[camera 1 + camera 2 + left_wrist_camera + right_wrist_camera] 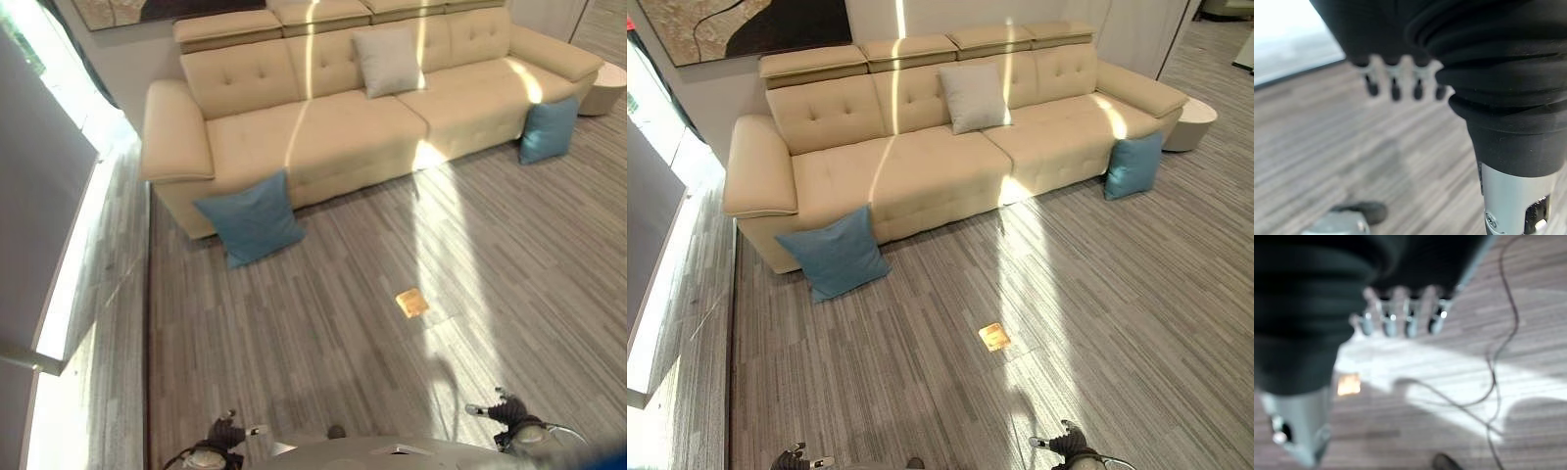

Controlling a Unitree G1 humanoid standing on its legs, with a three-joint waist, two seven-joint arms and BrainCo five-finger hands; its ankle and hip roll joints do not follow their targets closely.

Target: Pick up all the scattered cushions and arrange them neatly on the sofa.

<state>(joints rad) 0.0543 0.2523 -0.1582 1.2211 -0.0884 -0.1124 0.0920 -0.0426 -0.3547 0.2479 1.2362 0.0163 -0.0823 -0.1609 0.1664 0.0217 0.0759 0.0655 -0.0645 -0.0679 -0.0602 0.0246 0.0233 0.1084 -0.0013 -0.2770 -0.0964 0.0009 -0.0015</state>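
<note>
My left hand (1400,81) and right hand (1400,316): silver fingers with dark tips, black ribbed covers over back and wrist, silver-grey thumbs with small screws.

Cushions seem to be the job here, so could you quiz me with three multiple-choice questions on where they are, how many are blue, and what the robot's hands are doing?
1. Where is the grey cushion?
A. on the floor
B. on the sofa seat, against the backrest
C. in a hand

2. How many blue cushions are on the floor?
A. one
B. two
C. three

3. What do the hands hold?
A. nothing
B. a blue cushion
C. a grey cushion

Answers:
1 B: it leans on the backrest.
2 B: the left blue cushion and the right blue cushion lean against the sofa front.
3 A: the left hand and right hand hang open over bare floor.
</note>
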